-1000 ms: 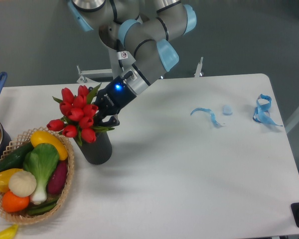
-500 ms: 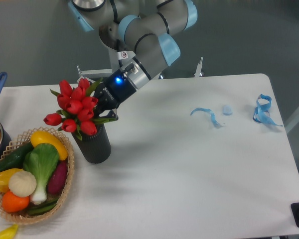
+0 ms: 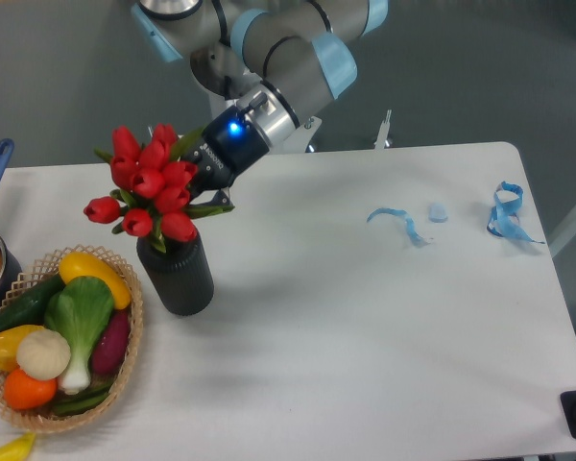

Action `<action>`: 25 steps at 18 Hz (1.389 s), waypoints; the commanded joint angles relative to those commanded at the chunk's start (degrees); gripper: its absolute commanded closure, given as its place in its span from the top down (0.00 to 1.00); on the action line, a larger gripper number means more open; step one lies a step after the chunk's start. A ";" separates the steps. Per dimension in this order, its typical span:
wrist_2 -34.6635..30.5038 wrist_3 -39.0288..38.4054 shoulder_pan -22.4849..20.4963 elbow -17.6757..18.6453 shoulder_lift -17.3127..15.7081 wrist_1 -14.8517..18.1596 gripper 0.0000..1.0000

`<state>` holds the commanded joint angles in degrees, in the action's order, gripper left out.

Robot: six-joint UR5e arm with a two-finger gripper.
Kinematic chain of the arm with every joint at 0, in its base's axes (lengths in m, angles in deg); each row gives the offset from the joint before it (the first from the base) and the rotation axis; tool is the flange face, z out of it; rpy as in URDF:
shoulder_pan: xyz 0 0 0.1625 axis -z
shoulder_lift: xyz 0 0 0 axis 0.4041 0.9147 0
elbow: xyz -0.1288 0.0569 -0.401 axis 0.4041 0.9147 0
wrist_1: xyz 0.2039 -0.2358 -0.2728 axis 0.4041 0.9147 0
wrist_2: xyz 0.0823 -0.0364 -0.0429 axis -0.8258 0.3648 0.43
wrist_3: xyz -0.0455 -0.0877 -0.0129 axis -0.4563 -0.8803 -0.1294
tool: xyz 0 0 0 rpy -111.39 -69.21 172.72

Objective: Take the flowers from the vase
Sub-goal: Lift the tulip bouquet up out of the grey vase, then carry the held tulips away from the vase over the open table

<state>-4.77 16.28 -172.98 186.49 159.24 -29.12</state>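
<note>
While you have the gripper (image 3: 204, 188) buried in the right side of the flowers (image 3: 149, 195), its jaws are partly hidden behind buds and leaves, but they are closed, pinching the stems (the blue-lit wrist, the black gripper body and a jaw tip show). The red tulip bunch sits just left of the jaws and a little below them, leaning left, with its lowest buds right at the mouth of the vase (image 3: 178, 274), which stands upright on the surface (image 3: 365, 317) directly beneath the jaws. Judge this as the extraction step: the stems look to be at least partly inside the tube, so the pick is not finished. Your next move calls for a straight pull up along the vase's axis, high enough for the stem ends to clear the rim before you travel sideways; an angled pull risks dragging the rim and tipping the black tube. Mind the wicker basket (image 3: 125, 370) of vegetables, down and left of the jaws, close to the vase. Blue ribbon scraps (image 3: 507, 213) lie well off to the right.
</note>
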 joint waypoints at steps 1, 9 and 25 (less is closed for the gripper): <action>0.27 -0.79 -0.18 -0.44 -0.18 0.00 0.00; 3.25 -8.53 -2.55 -5.27 -0.53 0.00 0.00; -9.09 -7.66 -6.15 -18.37 4.48 -0.53 0.00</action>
<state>-13.86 8.62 -179.14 168.12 163.73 -29.65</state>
